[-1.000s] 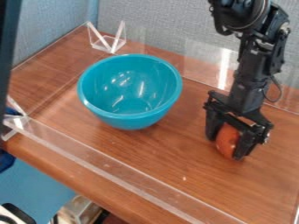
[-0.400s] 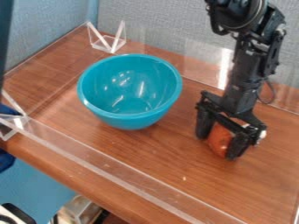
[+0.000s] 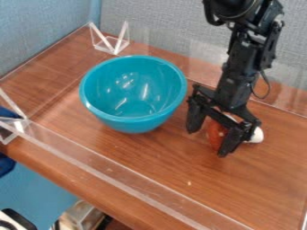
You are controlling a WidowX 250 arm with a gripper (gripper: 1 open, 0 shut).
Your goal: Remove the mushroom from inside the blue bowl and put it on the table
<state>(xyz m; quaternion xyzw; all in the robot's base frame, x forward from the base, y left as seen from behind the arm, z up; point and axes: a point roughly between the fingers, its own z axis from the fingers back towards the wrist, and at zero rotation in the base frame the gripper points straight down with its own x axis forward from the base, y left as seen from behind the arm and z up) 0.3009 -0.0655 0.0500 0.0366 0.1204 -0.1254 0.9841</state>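
The mushroom (image 3: 218, 133) lies on its side on the table (image 3: 132, 157), right of the blue bowl (image 3: 132, 92); its reddish-orange cap shows between the black fingers and its white stem sticks out to the right. My gripper (image 3: 207, 138) points steeply down over it, open, its jaws spread wider than the cap and not pressing on it. The bowl is empty and stands upright, a short gap away from the left finger (image 3: 192, 118).
Low clear acrylic walls edge the tabletop: one runs along the front (image 3: 108, 166), one along the back right (image 3: 210, 58). A clear triangular bracket (image 3: 110, 38) stands at the far corner behind the bowl. The black arm (image 3: 246, 49) rises above the gripper.
The jaws have spread wider off the mushroom. The gripper has lifted and shifted left toward the bowl, leaving the mushroom on the table with its white stem now showing.
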